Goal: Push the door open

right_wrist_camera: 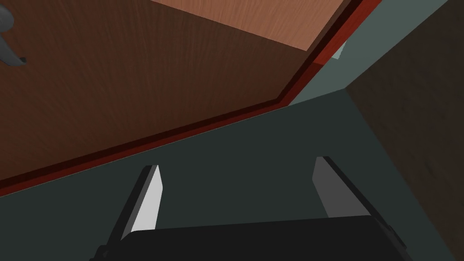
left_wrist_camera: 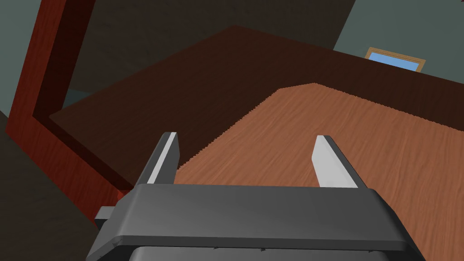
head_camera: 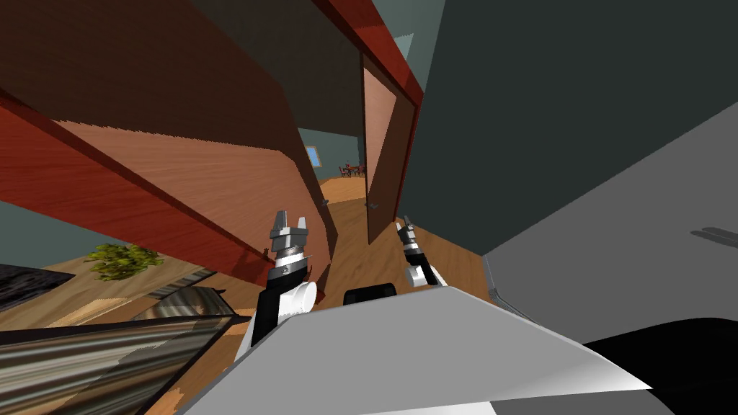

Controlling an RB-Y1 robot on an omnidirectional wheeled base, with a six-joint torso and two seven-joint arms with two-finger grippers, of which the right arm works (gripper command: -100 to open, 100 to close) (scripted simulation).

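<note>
left gripper (left_wrist_camera: 246,140) holds its two blades well apart and empty, aimed at the lit wood face of the door (head_camera: 216,180) from close by; i cannot tell whether the tips touch it. that door is the broad leaf on my left, hung inside the red frame (head_camera: 86,187) and standing partway open. a strip of wood floor (head_camera: 353,238) shows between its free edge and a second leaf (head_camera: 380,144), narrower, by the right jamb.

the biggest risk, as i judge it, lies with the door itself. the gripper sits low and near the hinge side, so a push with bare blade tips on smooth wood may skid sideways. the hand could then slip against the red jamb and the leaf would stop moving.

next comes the dark wall (right_wrist_camera: 253,136). right gripper (right_wrist_camera: 238,163), blades also spread and empty, points straight at it just beside the frame. if i roll forward to follow the push, that hand could jam against wall or jamb.

smallest, the grey handle (right_wrist_camera: 4,20) on the second leaf could snag the right arm.
</note>
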